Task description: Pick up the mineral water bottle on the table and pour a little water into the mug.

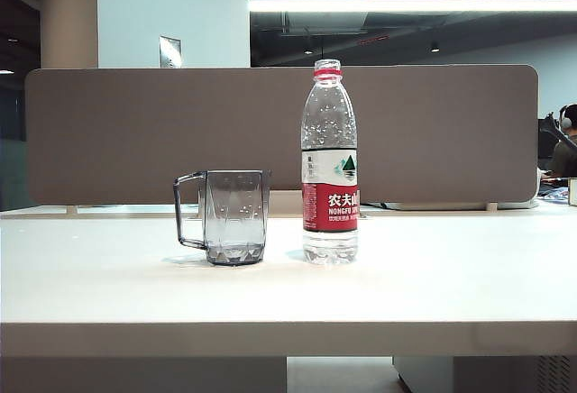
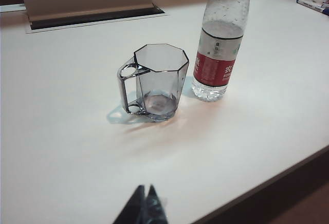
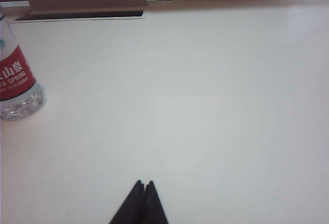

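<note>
I see both end effectors, left (image 2: 145,196) and right (image 3: 143,190), clenched empty (off the worktop (image 1: 433,276)); bottle (image 1: 329,163) upright beside mug (image 1: 230,217), right nearer.

Clear glossy plastic bottle (image 1: 329,163), smoky transparent plastic mug (image 1: 233,216), smooth matt white table (image 1: 433,276).

Exterior view low, frontal, wrist views angled down, sharing bottle (image 1: 329,163)
</note>
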Controlling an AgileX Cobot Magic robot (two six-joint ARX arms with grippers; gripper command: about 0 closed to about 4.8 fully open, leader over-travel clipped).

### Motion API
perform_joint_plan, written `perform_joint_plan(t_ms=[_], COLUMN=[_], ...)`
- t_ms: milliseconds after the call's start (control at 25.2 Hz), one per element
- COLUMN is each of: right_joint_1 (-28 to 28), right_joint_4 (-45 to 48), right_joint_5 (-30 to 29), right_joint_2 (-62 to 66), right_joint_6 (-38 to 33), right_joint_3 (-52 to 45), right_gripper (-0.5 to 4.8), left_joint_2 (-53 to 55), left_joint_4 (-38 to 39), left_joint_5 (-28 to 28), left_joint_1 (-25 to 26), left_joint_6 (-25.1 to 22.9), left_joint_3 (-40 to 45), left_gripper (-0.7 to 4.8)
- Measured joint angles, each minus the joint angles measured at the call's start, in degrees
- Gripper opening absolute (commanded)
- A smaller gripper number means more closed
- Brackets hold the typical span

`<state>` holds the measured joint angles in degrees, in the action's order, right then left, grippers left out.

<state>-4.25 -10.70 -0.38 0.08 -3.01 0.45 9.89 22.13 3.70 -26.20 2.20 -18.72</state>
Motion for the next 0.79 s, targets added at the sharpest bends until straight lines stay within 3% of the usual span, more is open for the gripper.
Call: perform_joint_plan(t_ms=[635,794], right_joint_1=[0.2,0.2], right_joint_4=[-0.4,-0.4], right_joint_5=[0.3,0.3], right_joint_2=[0.0,0.0], right_joint_6=[0.0,0.0], right_joint_3=[0.0,0.0], right_gripper=[-0.01,-0.01], left_joint_2=[-2.0,-6.0], left_joint_4=[0.7,-5.0], left_joint_5=[0.0,-3.9], left_joint_1=[0.0,0.3], left_joint_6=[-0.1,-4.5], left_joint_3=[0.1,3.1], left_gripper=[-0.05,-0.05])
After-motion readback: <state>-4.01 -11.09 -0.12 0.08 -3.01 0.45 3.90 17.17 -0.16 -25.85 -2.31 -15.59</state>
